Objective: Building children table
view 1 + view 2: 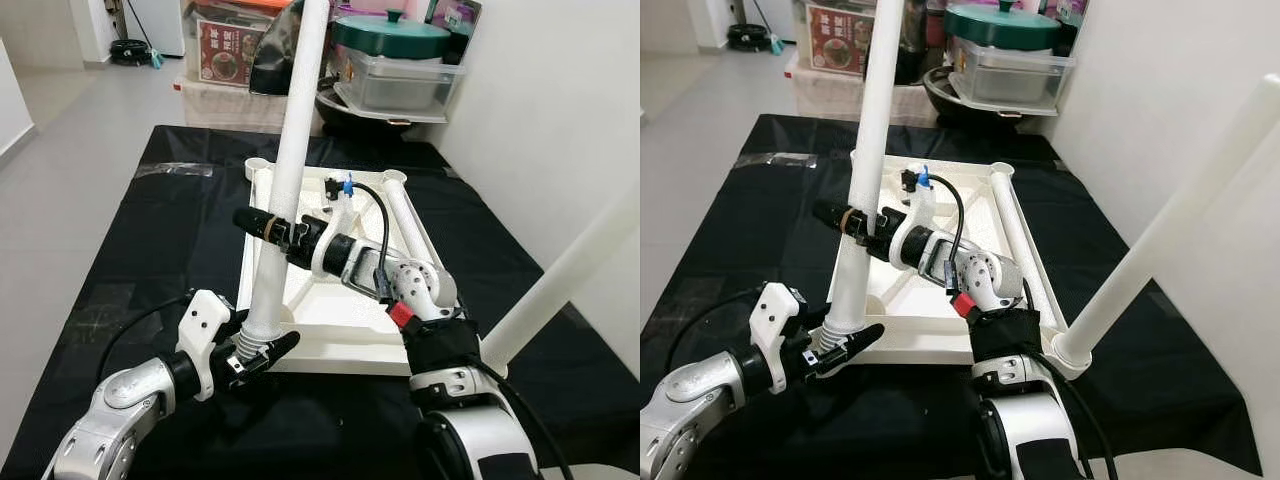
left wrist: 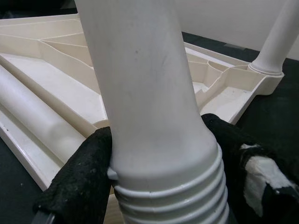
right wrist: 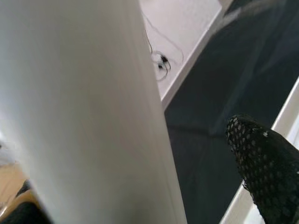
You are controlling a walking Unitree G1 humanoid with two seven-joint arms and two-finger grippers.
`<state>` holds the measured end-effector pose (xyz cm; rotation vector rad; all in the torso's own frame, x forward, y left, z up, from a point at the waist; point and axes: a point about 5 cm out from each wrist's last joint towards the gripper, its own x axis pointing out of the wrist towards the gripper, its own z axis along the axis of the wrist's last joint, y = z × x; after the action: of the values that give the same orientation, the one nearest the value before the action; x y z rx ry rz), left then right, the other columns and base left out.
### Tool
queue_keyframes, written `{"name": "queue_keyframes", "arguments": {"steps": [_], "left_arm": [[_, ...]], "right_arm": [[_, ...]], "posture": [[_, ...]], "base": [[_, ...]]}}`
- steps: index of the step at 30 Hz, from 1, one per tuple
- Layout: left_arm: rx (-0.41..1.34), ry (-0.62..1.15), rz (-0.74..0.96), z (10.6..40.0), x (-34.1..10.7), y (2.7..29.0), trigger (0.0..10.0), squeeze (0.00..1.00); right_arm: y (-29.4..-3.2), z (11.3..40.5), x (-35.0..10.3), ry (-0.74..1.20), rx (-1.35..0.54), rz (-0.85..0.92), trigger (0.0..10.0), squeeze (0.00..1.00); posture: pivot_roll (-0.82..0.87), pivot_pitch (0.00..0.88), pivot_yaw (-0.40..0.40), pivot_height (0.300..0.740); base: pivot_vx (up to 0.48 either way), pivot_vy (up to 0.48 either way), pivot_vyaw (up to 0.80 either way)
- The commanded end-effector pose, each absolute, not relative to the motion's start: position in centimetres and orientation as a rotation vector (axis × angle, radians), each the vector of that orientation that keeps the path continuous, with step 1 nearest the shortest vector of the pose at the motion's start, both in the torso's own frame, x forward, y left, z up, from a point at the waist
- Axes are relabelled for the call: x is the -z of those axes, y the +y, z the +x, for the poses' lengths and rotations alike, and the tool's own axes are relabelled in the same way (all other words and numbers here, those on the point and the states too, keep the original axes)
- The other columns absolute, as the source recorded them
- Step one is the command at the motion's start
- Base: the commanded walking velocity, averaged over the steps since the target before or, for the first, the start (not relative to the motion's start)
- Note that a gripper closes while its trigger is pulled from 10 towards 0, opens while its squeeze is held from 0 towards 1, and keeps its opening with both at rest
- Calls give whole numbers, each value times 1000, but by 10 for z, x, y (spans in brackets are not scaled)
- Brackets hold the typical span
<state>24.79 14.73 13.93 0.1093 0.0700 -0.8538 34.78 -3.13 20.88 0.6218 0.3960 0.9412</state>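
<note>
Left gripper clamps one white table leg point(image 1: 290, 160) at its threaded base, right gripper point(image 1: 262, 226) open around it mid-shaft, above the upturned tabletop point(image 1: 330, 325).

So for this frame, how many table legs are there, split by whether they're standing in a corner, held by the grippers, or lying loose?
Legs standing fixed in a corner: 1, the near right leg.
Legs held by the left gripper at the near left corner: 1, the upright leg, left gripper at its threaded end, right gripper open around it higher up.
Legs lying in the upturned tabletop: 2.
Total: 4 legs.
</note>
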Motion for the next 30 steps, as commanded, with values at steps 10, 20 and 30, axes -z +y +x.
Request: {"name": "queue_keyframes", "arguments": {"steps": [10,20,30], "left_arm": [[982,-1,138,244,-153,129,1843,0],[993,7,141,243,-150,128,2549,0],[955,-14,166,247,-151,131,10000,1000]], "right_arm": [[-29,343,-189,425,-873,498,4157,0],[-34,350,-194,326,-812,478,0,0],[-32,346,-194,311,-815,507,0,0]], "posture": [[58,0,-138,740],[59,0,-135,740],[58,0,-132,740]], "base": [[0,0,0],[0,0,0],[0,0,0]]}}
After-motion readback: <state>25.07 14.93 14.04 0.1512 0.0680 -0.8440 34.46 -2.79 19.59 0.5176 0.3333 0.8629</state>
